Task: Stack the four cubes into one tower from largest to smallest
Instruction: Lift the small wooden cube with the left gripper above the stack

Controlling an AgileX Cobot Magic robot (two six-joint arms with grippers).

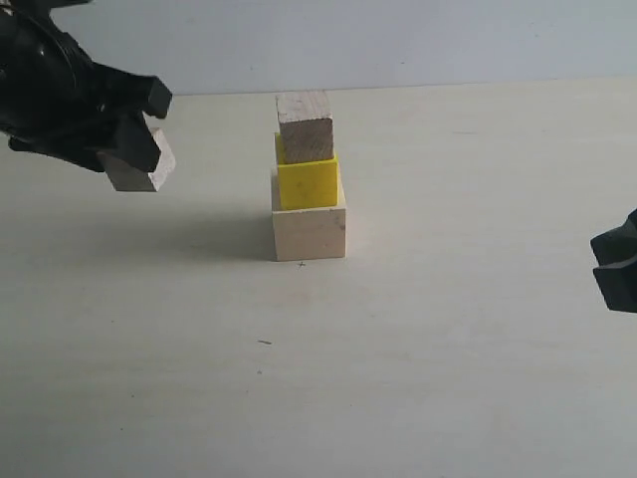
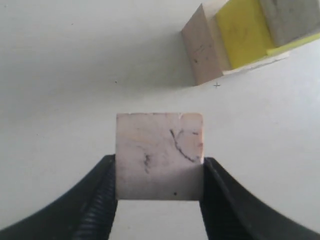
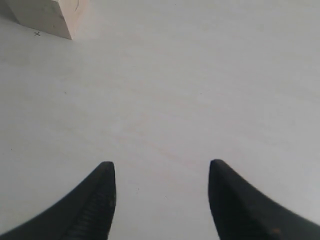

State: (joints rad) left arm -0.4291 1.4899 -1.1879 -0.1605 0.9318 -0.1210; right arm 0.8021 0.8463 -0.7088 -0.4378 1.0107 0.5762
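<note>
A column of three cubes stands mid-table: the large pale wooden cube [image 1: 310,228] at the bottom, the bright yellow cube [image 1: 308,179] on it, the brownish wooden cube [image 1: 306,126] on top. In the left wrist view the same column shows as large cube [image 2: 201,46], yellow cube [image 2: 241,31] and brownish cube [image 2: 290,19]. My left gripper [image 1: 139,149] hangs above the table left of the column, shut on the smallest pale wooden cube [image 2: 159,155]. My right gripper [image 3: 161,172] is open with nothing in it, raised at the right edge [image 1: 617,264].
The white table [image 1: 398,378] runs to a pale wall at the back. A small pencil cross [image 1: 302,264] marks the table just in front of the large cube, whose corner [image 3: 47,15] appears in the right wrist view.
</note>
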